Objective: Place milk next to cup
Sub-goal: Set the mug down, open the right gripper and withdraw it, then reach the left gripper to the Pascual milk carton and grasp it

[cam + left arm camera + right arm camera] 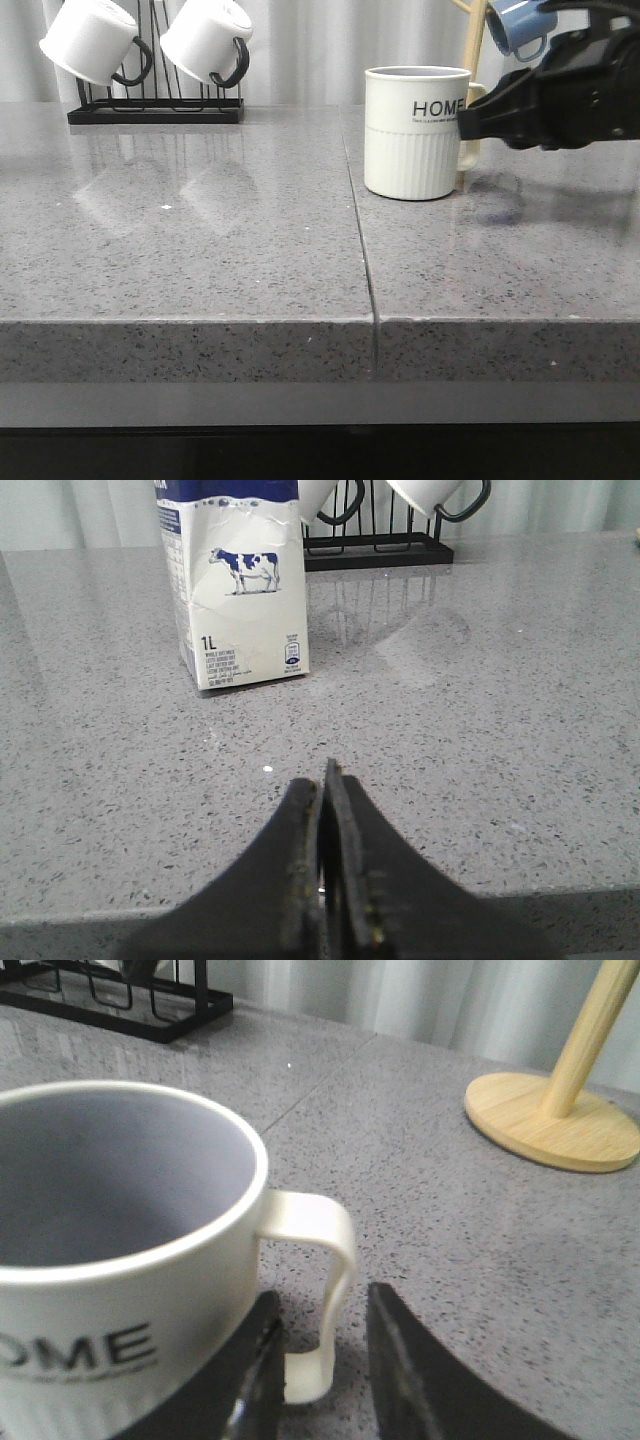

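Standing upright on the counter, the milk is faced by the clenched left gripper, which should be opened; the right gripper is parted around the cup handle.

My left tool is matte black: two flat, tapering fingers with worn, pale-scuffed inner edges. My right tool has the same black, gently curved fingers with greyish wear along their rims. Behind it, my right arm is bulky, black, angular housing.
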{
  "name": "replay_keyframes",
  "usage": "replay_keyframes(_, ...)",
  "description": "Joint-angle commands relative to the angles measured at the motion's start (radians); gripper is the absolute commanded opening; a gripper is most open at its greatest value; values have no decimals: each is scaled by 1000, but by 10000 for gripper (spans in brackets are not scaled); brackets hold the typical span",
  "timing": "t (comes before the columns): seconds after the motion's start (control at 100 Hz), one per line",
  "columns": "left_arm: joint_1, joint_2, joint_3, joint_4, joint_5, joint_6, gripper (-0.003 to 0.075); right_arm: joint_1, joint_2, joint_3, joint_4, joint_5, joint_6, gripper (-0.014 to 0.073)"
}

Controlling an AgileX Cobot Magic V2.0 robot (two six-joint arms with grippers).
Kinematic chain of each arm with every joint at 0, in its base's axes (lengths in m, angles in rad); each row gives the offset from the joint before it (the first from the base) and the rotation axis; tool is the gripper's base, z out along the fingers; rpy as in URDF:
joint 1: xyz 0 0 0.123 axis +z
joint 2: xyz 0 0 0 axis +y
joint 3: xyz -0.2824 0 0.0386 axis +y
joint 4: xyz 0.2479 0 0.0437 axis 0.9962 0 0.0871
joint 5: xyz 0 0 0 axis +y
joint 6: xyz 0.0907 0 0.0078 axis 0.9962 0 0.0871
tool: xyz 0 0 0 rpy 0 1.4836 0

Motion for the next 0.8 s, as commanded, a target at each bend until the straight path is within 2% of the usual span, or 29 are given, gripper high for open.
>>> replay_keyframes(0.0,-6,-31,44,-8,-81,-10,-20,-2,-113,29,7,-66,0,236)
replay_keyframes(0.09,-6,-31,44,-8,-81,-10,-20,-2,-200,81,7,-52,0,230)
replay_keyframes(0.14,-6,-31,44,-8,-81,-10,-20,-2,-248,115,7,-36,0,193)
replay_keyframes(0.26,-6,-31,44,-8,-81,-10,-20,-2,-379,183,7,29,0,29)
replay_keyframes(0.36,-6,-31,44,-8,-81,-10,-20,-2,-496,235,7,106,3,-71)
replay_keyframes(0.55,-6,-31,44,-8,-81,-10,-20,-2,-734,306,7,317,87,-67)
replay_keyframes(0.79,-6,-31,44,-8,-108,-10,-20,-2,-1050,320,7,657,94,-67)
